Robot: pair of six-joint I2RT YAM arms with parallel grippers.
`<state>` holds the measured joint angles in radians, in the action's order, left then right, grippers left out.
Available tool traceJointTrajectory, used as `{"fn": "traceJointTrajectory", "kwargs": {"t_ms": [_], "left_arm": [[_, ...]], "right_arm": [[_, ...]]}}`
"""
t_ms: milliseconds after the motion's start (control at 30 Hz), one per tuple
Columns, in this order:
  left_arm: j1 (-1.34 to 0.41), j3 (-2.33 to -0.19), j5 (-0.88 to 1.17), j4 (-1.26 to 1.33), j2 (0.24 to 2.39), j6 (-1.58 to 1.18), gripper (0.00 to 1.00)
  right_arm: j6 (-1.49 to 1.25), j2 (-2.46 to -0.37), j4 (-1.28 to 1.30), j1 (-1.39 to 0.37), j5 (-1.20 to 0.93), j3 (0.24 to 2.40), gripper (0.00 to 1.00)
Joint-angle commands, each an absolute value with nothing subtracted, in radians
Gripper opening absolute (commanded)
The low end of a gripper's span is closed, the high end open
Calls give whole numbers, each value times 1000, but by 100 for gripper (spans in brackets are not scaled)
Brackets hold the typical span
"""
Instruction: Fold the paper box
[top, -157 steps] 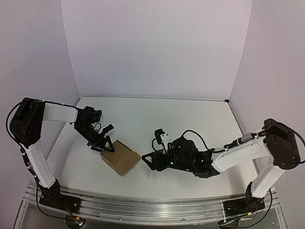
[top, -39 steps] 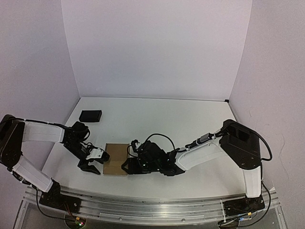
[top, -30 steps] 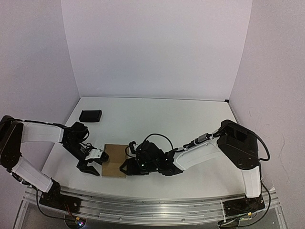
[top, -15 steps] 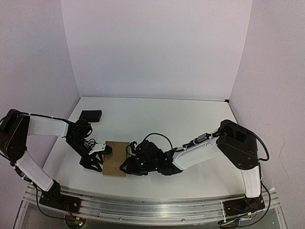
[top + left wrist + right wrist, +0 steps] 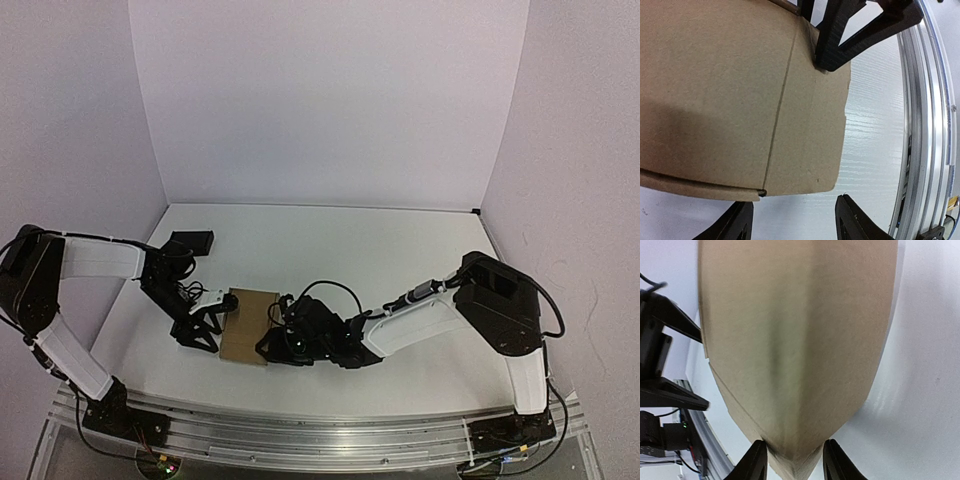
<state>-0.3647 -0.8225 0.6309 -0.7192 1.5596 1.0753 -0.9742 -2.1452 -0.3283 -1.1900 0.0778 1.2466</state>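
Paper box (image 5: 250, 326), brown, on tabletop (image 5: 400, 260); left tool (image 5: 795, 210) spread, empty, beside its edge; right tool (image 5: 793, 445) straddling a corner, grip unclear; advised: brace one side, crease squarely.

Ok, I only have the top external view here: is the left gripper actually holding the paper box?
Observer: No. The left wrist view shows the left gripper open, bare table in the gap, the paper box edge just beyond its tips.
Operator: And the right one?
Observer: In the right wrist view a box corner sits between the right gripper fingers; pinched or not, I cannot tell.
Operator: Any folds visible?
Observer: The left wrist view shows one straight crease across the cardboard.
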Motion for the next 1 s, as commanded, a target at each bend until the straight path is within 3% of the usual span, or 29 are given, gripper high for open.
{"fn": "traceJointTrajectory", "kwargs": {"t_ms": [0, 300, 600, 967], "left_arm": [[-357, -868, 681, -799, 1567, 1099, 58], [-322, -896, 670, -880, 1596, 1126, 60], [-321, -879, 655, -806, 1590, 1131, 71], [-357, -777, 676, -564, 1607, 1134, 70]], "right_arm": [[-938, -2094, -262, -1196, 129, 1232, 41], [-896, -2079, -250, -1195, 140, 1256, 46], [-856, -2058, -252, -1180, 157, 1249, 52], [-856, -2104, -265, -1157, 107, 1287, 38]]}}
